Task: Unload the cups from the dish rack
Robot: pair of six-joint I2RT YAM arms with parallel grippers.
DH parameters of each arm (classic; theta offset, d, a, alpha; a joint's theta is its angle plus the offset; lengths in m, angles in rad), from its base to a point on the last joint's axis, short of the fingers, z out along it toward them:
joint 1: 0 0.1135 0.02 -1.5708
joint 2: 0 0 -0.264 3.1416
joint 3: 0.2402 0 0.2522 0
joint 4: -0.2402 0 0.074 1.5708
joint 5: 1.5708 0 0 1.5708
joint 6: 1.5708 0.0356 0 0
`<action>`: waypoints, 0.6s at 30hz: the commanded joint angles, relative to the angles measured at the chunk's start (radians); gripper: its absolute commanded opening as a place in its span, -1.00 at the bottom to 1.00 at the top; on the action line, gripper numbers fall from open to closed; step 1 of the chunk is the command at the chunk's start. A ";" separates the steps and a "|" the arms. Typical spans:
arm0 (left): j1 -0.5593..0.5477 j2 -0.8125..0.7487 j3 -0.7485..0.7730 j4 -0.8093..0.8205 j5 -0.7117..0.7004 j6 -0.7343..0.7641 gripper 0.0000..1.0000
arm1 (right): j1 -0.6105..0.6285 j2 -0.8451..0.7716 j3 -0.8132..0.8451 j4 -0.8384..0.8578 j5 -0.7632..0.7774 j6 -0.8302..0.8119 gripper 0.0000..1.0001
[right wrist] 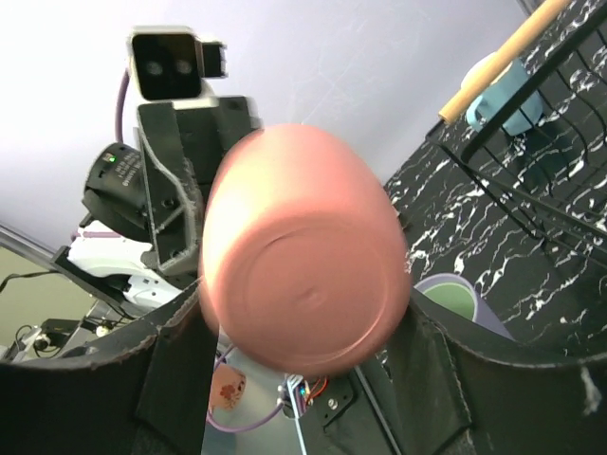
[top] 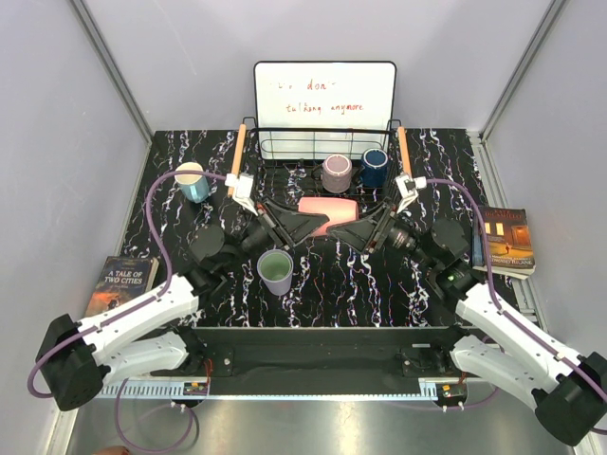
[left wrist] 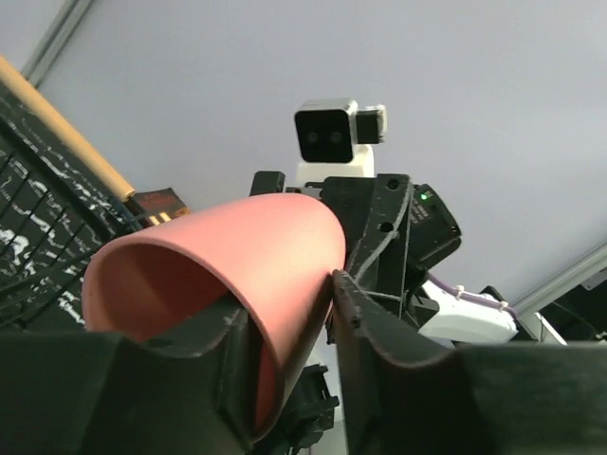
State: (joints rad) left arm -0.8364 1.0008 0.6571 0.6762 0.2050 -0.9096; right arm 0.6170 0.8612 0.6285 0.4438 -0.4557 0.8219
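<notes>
Both the left claw [left wrist: 294,322] and right claw [right wrist: 303,318] are holding the salmon pink cup [top: 328,209]
Left is pinching the rim wall, right clasping the base; cup hanging level between them, dish rack [top: 285,169] just beyond; likely light, stiff, slick, rim pinch suiting it

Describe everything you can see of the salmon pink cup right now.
The salmon pink cup looks smooth and matte, with a rounded body and flat bottom. It is held sideways in the air just in front of the dish rack, mouth toward the left. The left gripper pinches its rim wall; the right gripper clasps its base end.
</notes>
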 commanded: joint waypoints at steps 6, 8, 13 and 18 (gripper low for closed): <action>0.008 0.010 0.078 -0.081 0.016 0.049 -1.00 | 0.006 -0.025 -0.012 0.006 -0.028 -0.024 -1.00; 0.019 -0.005 0.090 -0.170 -0.019 0.080 -1.00 | 0.006 -0.040 0.005 -0.037 -0.015 -0.059 -0.63; 0.026 -0.076 0.223 -0.493 -0.194 0.251 -1.00 | 0.006 -0.117 0.130 -0.405 0.165 -0.203 0.99; 0.025 -0.091 0.480 -0.914 -0.384 0.458 -1.00 | 0.006 -0.125 0.249 -0.751 0.494 -0.363 0.99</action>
State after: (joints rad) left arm -0.8154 0.9649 0.9199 0.0677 0.0139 -0.6479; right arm 0.6174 0.7483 0.7635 -0.0143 -0.2459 0.6170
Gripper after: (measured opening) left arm 0.126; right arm 0.994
